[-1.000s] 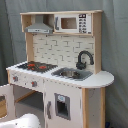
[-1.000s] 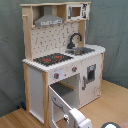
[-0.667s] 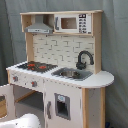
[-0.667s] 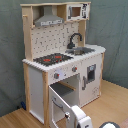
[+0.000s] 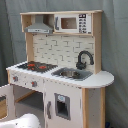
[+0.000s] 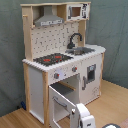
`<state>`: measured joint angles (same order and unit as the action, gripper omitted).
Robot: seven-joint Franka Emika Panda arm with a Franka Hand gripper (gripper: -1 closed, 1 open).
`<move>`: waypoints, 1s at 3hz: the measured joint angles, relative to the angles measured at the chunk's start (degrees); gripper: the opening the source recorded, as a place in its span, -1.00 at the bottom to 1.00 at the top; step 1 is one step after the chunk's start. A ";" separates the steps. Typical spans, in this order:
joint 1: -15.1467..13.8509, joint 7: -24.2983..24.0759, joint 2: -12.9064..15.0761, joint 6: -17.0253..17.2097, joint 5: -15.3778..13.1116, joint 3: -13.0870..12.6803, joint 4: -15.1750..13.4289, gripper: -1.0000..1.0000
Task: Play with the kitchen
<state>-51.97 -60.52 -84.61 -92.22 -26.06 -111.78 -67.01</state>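
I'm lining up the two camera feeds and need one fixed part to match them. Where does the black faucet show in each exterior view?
First exterior view: the black faucet stands right of centre, behind the sink, near the right end of the counter.
Second exterior view: the faucet sits just right of centre in the upper half, right of the stovetop.
Shared landmark: the stovetop with red burners lies to the faucet's left in both exterior views.
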 joint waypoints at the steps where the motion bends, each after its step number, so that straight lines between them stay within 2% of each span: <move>1: 1.56 -0.49 0.26 4.92 0.20 -1.10 -3.24 -1.00; 3: 7.78 -1.37 1.47 5.29 0.49 -1.09 -14.67 -1.00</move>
<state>-44.19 -61.89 -83.14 -86.92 -25.57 -112.87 -81.68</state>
